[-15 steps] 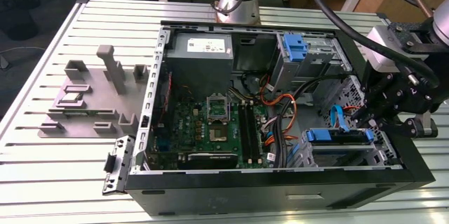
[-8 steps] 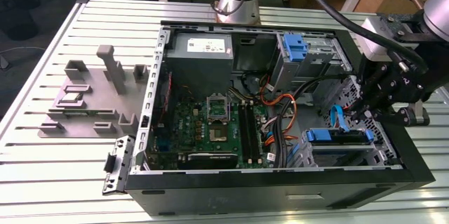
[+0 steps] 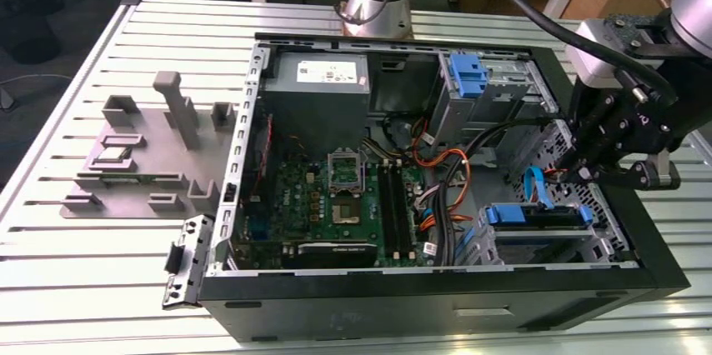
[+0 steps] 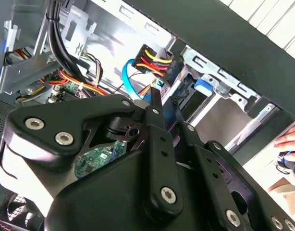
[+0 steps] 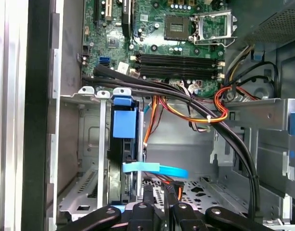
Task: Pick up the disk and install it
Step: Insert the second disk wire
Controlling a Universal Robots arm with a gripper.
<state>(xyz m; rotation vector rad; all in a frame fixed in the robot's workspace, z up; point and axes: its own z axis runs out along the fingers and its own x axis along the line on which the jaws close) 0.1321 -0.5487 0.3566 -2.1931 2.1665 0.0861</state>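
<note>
Inside the open computer case (image 3: 445,284) on the table (image 3: 100,272), at the exterior view's right, my gripper (image 3: 618,173) hangs above the drive cage. Below it the disk (image 3: 539,215) sits in the cage, blue carrier showing (image 5: 124,124). Whether the fingers (image 5: 146,204) are spread or closed, I cannot tell.

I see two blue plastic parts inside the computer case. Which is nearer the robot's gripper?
The low blue plastic drive carrier, just beneath the black gripper. The tall blue plastic bracket stands at the case's far end.

Black case (image 3: 445,297); green motherboard (image 3: 333,205); blue disk (image 5: 124,124) frame; black end effector (image 4: 162,103).
</note>
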